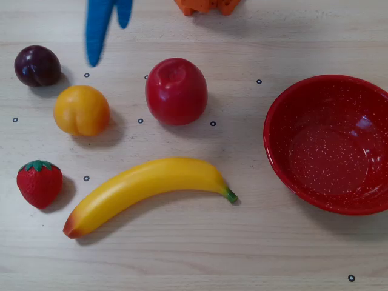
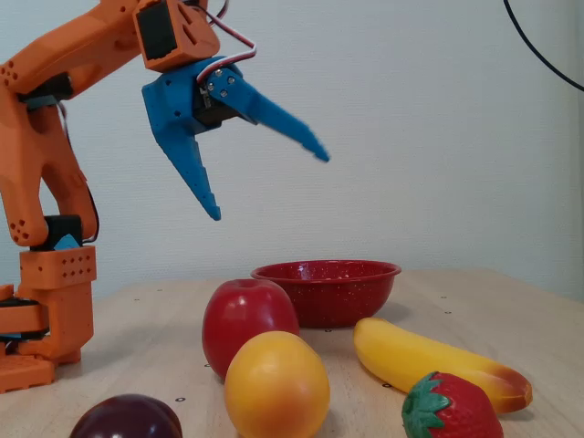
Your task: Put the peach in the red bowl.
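The peach (image 1: 81,110) is a round yellow-orange fruit lying on the table at the left in the overhead view, and at the front in the fixed view (image 2: 276,385). The empty red speckled bowl (image 1: 280,109) stands at the right; in the fixed view it stands at the back (image 2: 327,301). My blue gripper (image 2: 269,185) is open and empty, raised high above the table. In the overhead view the gripper (image 1: 109,43) enters from the top edge, above and slightly right of the peach, not touching it.
A red apple (image 1: 176,91) lies between peach and bowl. A dark plum (image 1: 37,65) is at the upper left, a strawberry (image 1: 40,182) at the lower left, and a banana (image 1: 145,191) below the apple. The orange arm base (image 2: 46,310) stands at the left.
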Robot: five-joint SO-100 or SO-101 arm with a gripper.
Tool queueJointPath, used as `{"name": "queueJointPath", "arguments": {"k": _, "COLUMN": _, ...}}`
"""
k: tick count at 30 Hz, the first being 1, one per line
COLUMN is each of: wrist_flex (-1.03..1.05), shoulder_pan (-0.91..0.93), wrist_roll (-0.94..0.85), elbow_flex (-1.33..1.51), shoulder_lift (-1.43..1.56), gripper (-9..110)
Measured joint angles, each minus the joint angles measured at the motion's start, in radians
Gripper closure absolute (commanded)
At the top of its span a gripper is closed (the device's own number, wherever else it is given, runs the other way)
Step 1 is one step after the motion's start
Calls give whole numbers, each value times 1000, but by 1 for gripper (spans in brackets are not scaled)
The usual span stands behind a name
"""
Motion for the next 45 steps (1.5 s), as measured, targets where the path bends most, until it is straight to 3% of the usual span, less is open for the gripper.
{"name": "queueJointPath", "arguments": {"k": 12, "wrist_flex": 3, "shoulder_pan": -206, "wrist_roll": 242, "elbow_flex": -150, "shoulder_lift": -296, "gripper": 35}}
{"name": "queueJointPath", "arguments": {"k": 18, "wrist_flex": 2, "shoulder_pan": -268, "wrist_roll": 356, "elbow_flex": -150, "shoulder_lift": -370, "gripper": 34}}
{"name": "queueJointPath", "arguments": {"k": 32, "wrist_flex": -61, "shoulder_pan": -278, "wrist_roll": 399, "elbow_flex": -149, "shoulder_lift": -561, "gripper": 32}}
{"name": "queueJointPath", "arguments": {"k": 38, "wrist_flex": -25, "shoulder_pan": -278, "wrist_roll": 396, "elbow_flex": -339, "shoulder_lift": -736, "gripper": 32}}
{"name": "queueJointPath", "arguments": {"k": 45, "wrist_flex": -31, "shoulder_pan": -261, "wrist_roll": 396, "elbow_flex": -348, "shoulder_lift": -790, "gripper": 32}}
